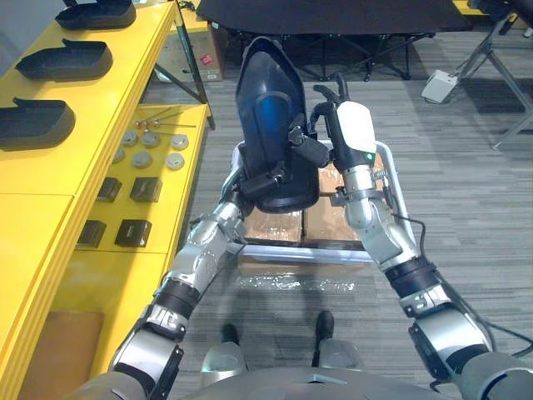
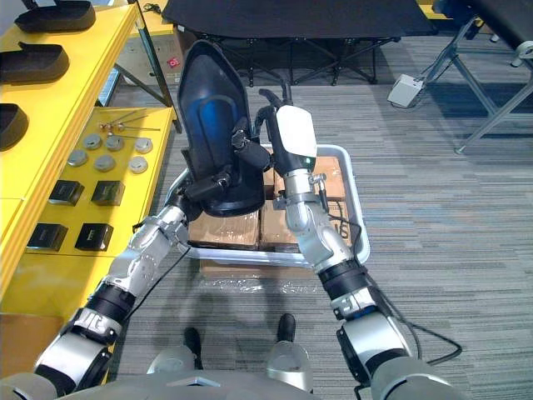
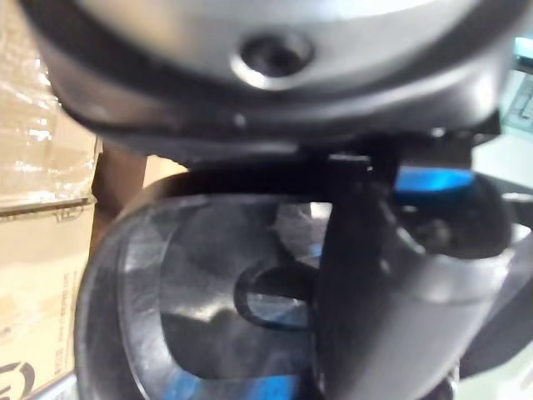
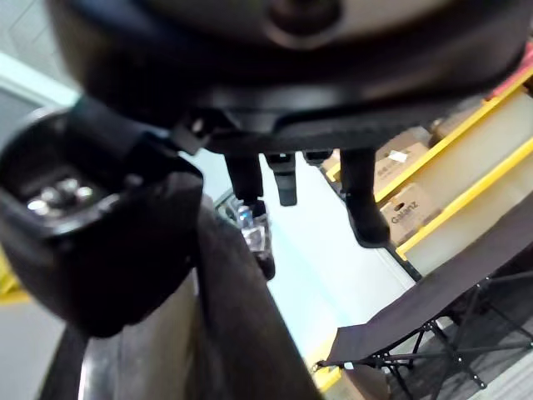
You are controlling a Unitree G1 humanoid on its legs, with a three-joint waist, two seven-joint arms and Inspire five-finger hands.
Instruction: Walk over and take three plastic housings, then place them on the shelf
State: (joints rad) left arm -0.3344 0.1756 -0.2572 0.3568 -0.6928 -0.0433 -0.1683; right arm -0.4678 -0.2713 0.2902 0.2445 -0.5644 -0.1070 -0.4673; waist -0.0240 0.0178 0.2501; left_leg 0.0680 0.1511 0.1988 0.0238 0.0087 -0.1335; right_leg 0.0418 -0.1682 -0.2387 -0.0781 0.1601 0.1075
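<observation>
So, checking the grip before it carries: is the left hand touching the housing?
Touching. In the left eye view the left hand wraps the lower edge of the housing; its wrist view shows the thumb over the rim.

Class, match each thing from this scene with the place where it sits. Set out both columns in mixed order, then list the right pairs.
Things
1. held housing
2. cardboard boxes
3. metal discs
4. shelved housings

Places
A. on the top shelf
B. inside the bin
C. gripped between the left hand and the right hand
D. on the lower shelf, near the small black boxes

Pairs: 1-C, 2-B, 3-D, 4-A
</observation>
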